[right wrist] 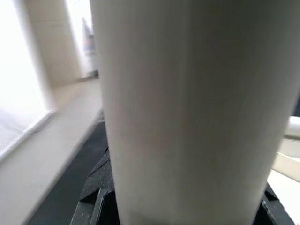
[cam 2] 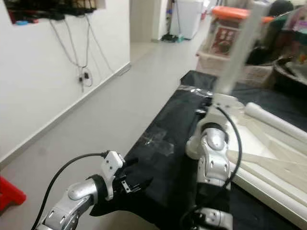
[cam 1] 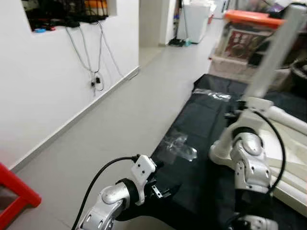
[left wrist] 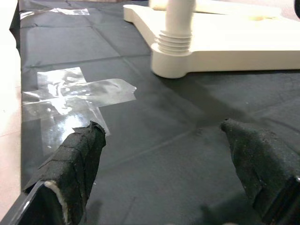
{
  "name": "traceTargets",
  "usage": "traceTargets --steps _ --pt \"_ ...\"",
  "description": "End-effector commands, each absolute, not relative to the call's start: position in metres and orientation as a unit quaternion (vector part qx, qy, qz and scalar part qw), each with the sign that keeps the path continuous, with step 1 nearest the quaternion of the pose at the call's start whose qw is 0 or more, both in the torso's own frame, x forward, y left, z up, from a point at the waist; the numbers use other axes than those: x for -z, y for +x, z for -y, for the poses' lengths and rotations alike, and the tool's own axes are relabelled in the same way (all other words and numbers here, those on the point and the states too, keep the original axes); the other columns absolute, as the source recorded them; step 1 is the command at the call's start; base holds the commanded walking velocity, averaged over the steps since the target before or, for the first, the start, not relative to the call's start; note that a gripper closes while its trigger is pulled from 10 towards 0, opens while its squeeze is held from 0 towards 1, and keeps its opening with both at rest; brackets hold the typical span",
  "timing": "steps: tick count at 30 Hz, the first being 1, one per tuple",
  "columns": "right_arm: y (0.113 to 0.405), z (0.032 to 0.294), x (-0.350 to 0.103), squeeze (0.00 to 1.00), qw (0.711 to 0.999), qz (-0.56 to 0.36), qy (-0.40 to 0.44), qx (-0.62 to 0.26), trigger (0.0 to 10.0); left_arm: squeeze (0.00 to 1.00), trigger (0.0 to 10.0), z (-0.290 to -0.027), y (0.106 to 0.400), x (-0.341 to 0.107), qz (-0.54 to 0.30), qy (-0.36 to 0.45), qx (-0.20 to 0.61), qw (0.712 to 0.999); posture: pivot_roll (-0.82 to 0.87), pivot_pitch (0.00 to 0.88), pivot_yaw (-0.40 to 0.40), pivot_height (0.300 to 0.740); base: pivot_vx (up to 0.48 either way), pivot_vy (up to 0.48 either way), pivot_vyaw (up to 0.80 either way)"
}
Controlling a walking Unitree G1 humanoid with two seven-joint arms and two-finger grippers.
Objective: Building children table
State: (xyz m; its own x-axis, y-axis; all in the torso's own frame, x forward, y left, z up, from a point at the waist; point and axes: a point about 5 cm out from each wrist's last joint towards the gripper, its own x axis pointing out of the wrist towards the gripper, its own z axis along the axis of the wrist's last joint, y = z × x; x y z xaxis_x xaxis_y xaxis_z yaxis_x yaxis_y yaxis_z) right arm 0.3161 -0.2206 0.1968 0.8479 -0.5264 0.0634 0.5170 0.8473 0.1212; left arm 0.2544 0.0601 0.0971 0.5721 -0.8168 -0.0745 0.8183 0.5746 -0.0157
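A cream table top (cam 1: 293, 160) lies upside down on a black mat (cam 1: 201, 120). One white table leg (cam 1: 276, 52) stands tilted in the top's near corner socket (left wrist: 174, 51), its ribbed collar showing in the left wrist view. My right gripper (cam 1: 247, 101) is shut on this leg low down; in the right wrist view the leg (right wrist: 187, 103) sits between the black fingers (right wrist: 93, 199). My left gripper (left wrist: 161, 125) hovers open just above the mat's near edge, short of the socket, holding nothing. More white legs (cam 2: 276, 122) lie on the table top.
Clear tape patches (cam 1: 180, 147) are stuck on top of the mat. A white wall with hanging cables (cam 1: 93, 72) runs along the left. A red stool (cam 1: 17, 194) stands at lower left. Stacked boxes with an orange lid (cam 1: 249, 19) stand beyond the mat.
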Motion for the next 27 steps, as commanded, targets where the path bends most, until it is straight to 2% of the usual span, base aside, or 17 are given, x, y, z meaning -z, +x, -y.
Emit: traceTargets --steps 1,5,6,10,11,14,15,17,18,20,21,22,23,24,25,26,27 --pt "0.301 0.241 -0.18 0.0 0.931 0.015 0.061 0.359 0.0 0.0 10.0 -0.059 0.255 -0.095 -0.041 0.014 0.465 0.884 0.15 0.0 -0.052 0.74 0.0 0.0 0.0" --pt "0.31 0.196 -0.175 0.0 0.93 0.016 0.134 0.343 0.0 0.0 10.0 -0.059 0.255 -0.095 -0.041 0.016 0.463 0.885 0.16 0.0 -0.063 0.74 0.0 0.0 0.0" --pt "0.315 0.189 -0.177 0.24 0.942 0.028 0.129 0.309 10.0 0.0 10.0 -0.059 0.255 -0.095 -0.04 0.016 0.463 0.885 0.16 0.0 -0.061 0.74 0.0 0.0 0.0" --pt "0.319 0.182 -0.178 0.24 0.954 0.039 0.118 0.274 10.0 0.0 10.0 -0.059 0.255 -0.095 -0.04 0.015 0.463 0.886 0.16 0.0 -0.061 0.74 0.0 0.0 0.0" --pt "0.324 0.183 -0.182 1.0 0.965 0.061 0.115 0.229 10.0 0.0 10.0 -0.058 0.255 -0.095 -0.04 0.015 0.463 0.885 0.16 0.0 -0.067 0.74 0.0 0.0 0.0" --pt "0.326 0.195 -0.19 1.0 0.977 0.087 0.089 0.176 10.0 0.0 10.0 -0.057 0.255 -0.095 -0.039 0.014 0.464 0.885 0.15 0.0 -0.069 0.74 0.0 0.0 0.0" --pt "0.329 0.204 -0.192 0.0 0.986 0.084 0.076 0.119 10.0 0.0 10.0 -0.057 0.255 -0.095 -0.039 0.013 0.464 0.885 0.15 0.0 -0.071 0.74 0.0 0.0 0.0" --pt "0.331 0.212 -0.194 0.0 0.993 0.076 0.07 0.054 10.0 0.0 10.0 -0.056 0.255 -0.095 -0.038 0.012 0.464 0.885 0.15 0.0 -0.071 0.74 0.0 0.0 0.0" --pt "0.336 0.219 -0.195 0.0 0.996 0.063 0.061 -0.014 10.0 0.0 10.0 -0.056 0.255 -0.095 -0.038 0.012 0.465 0.884 0.14 0.0 -0.066 0.74 0.0 0.0 0.0" --pt "0.336 0.219 -0.195 0.0 0.996 0.063 0.061 -0.014 10.0 0.0 10.0 -0.056 0.255 -0.095 -0.038 0.012 0.465 0.884 0.14 0.0 -0.066 0.74 0.0 0.0 0.0" --pt "0.342 0.226 -0.202 0.0 0.987 0.041 0.06 -0.146 10.0 0.0 10.0 -0.055 0.255 -0.095 -0.038 0.011 0.466 0.884 0.14 0.0 -0.066 0.74 0.0 0.0 0.0" --pt "0.343 0.227 -0.206 0.0 0.979 0.035 0.061 -0.192 10.0 0.0 10.0 -0.054 0.255 -0.095 -0.038 0.011 0.467 0.883 0.14 0.0 -0.066 0.74 0.0 0.0 0.0" --pt "0.343 0.227 -0.206 0.0 0.979 0.035 0.061 -0.192 10.0 0.0 10.0 -0.054 0.255 -0.095 -0.038 0.011 0.467 0.883 0.14 0.0 -0.066 0.74 0.0 0.0 0.0" --pt "0.345 0.223 -0.209 0.0 0.963 0.022 0.056 -0.262 10.0 0.0 10.0 -0.054 0.256 -0.095 -0.039 0.012 0.467 0.883 0.16 0.0 -0.075 0.74 0.0 0.0 0.0" --pt "0.346 0.221 -0.21 0.0 0.955 0.014 0.052 -0.293 10.0 0.0 10.0 -0.054 0.256 -0.095 -0.039 0.012 0.467 0.883 0.16 0.0 -0.075 0.74 0.0 0.0 0.0" --pt "0.346 0.221 -0.21 0.0 0.955 0.014 0.052 -0.293 10.0 0.0 10.0 -0.054 0.256 -0.095 -0.039 0.012 0.467 0.883 0.16 0.0 -0.075 0.74 0.0 0.0 0.0" --pt "0.347 0.216 -0.208 0.0 0.93 -0.01 0.043 -0.364 10.0 0.0 10.0 -0.054 0.255 -0.095 -0.038 0.013 0.468 0.883 0.18 0.0 -0.082 0.74 0.0 0.0 0.0"
